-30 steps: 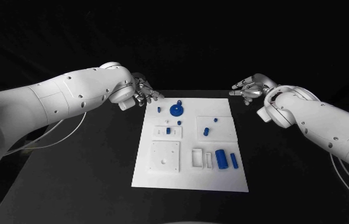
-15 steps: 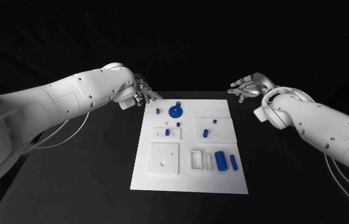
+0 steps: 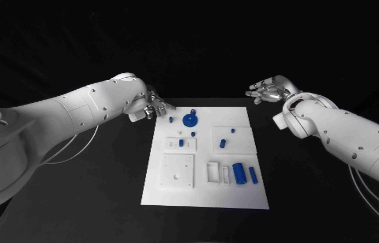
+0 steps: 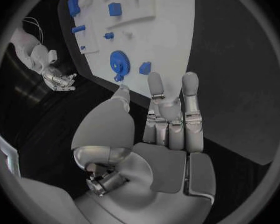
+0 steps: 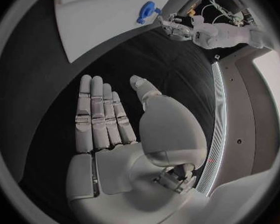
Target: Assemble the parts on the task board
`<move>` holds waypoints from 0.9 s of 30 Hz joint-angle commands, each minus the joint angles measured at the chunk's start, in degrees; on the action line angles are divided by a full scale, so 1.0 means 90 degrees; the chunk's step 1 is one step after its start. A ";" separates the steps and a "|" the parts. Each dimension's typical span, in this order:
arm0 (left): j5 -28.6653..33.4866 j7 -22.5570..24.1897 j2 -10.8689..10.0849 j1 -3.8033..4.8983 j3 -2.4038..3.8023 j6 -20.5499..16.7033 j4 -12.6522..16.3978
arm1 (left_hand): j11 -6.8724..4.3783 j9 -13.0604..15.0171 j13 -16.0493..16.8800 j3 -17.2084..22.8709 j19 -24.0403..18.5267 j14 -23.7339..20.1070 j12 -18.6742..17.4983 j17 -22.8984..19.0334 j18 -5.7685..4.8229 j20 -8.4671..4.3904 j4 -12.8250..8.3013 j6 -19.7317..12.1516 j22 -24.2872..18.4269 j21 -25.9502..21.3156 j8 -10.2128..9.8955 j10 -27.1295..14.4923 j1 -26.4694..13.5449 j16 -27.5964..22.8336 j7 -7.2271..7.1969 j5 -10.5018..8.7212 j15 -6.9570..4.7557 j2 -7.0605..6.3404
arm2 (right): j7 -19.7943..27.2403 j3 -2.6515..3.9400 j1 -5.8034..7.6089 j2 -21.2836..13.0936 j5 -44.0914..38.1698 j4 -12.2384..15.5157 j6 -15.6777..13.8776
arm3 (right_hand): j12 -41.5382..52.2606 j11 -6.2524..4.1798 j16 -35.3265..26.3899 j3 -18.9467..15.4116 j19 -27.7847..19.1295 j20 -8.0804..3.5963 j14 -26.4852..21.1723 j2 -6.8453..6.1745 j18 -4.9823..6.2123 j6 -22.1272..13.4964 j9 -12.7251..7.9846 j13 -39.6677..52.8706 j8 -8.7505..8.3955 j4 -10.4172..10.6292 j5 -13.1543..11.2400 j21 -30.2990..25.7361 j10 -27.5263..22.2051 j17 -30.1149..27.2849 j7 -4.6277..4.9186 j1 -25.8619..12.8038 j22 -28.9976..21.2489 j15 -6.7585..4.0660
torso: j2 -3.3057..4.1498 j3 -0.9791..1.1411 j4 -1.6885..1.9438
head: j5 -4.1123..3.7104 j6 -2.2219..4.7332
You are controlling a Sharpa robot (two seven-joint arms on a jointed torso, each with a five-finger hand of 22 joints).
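The task board (image 3: 207,155) lies mid-table. Its blue parts look small, stiff and light; the round gear (image 3: 190,120), up at 12 o'clock on the board, is best pinched at its rim. The left hand (image 3: 155,107) hovers at the board's 11 o'clock corner, the right hand (image 3: 268,91) off toward 1 o'clock, both with fingers spread and empty. The smallest pegs are hard to make out.
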 commanded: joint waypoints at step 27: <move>0.0237 0.0215 0.0201 -0.0159 -0.0001 0.0624 -0.0254 | 0.0045 0.0052 0.0081 -0.0658 -0.0021 -0.0071 -0.0037 -0.0087 -0.0014 0.0025 -0.1352 -0.0063 0.0110 -0.0041 0.0007 0.0230 0.0475 0.0036 0.0008 0.1240 0.0009 0.1133 | 0.0205 0.0002 0.0000 0.0065 0.0346 -0.0002 -0.0100 | -0.1725 0.0246 -0.1454 -0.0051 -0.0551 0.0445 -0.0097 -0.0088 -0.0028 -0.0065 -0.0009 -0.0784 -0.0018 0.0287 0.0370 -0.0016 0.0167 -0.2029 0.0096 0.0111 -0.2799 0.0390 | 0.0000 0.0001 0.0012 | 0.0004 -0.0046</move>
